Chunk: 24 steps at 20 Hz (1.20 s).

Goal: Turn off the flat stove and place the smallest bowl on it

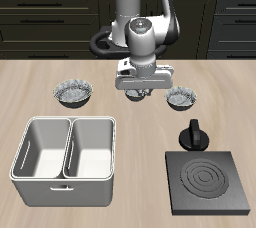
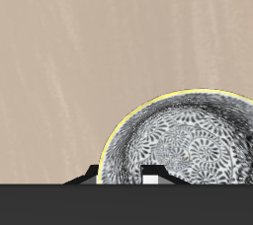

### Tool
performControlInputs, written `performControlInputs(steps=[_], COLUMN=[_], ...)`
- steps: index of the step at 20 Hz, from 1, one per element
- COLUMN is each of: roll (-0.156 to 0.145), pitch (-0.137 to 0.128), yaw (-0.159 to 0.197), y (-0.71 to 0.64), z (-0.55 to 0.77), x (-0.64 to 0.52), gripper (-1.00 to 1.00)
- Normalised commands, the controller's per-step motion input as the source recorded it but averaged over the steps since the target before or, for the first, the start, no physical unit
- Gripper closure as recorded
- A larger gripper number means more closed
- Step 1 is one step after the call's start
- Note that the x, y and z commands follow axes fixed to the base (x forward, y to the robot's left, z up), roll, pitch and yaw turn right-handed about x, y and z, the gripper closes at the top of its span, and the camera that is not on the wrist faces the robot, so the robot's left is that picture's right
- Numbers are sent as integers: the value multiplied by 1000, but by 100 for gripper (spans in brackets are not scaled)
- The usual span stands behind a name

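Observation:
The flat stove (image 1: 208, 179) lies near the table's front edge, its coil rings dark and not glowing, with its black knob (image 1: 192, 135) at its back edge. Three crinkled silvery bowls stand in a row farther back. The smallest bowl (image 1: 139, 95) is the middle one, partly hidden under my gripper (image 1: 140, 89). The gripper is lowered at its rim, open, holding nothing. In the wrist view the bowl (image 2: 183, 145) fills the area in front of the gripper (image 2: 121, 178), with one fingertip (image 2: 152, 179) inside its rim.
The widest crinkled bowl (image 1: 74, 93) stands at one end of the row and the mid-sized one (image 1: 181, 97) at the other, behind the stove's knob. A white twin-compartment bin (image 1: 65, 149) sits near the front edge, beside the stove.

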Motion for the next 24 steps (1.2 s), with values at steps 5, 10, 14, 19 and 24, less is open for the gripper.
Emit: performControlInputs(steps=[5,10,14,19,24], roll=[-1,-6,-30,-23,-19], pitch=[-46,-33,-62,-59,-11], yaw=[9,25,21,20,12], y=[5,46,18,48,70], z=[238,296,431,458,222], x=[-54,0,-10,45,150], gripper=[100,100,100,100,100])
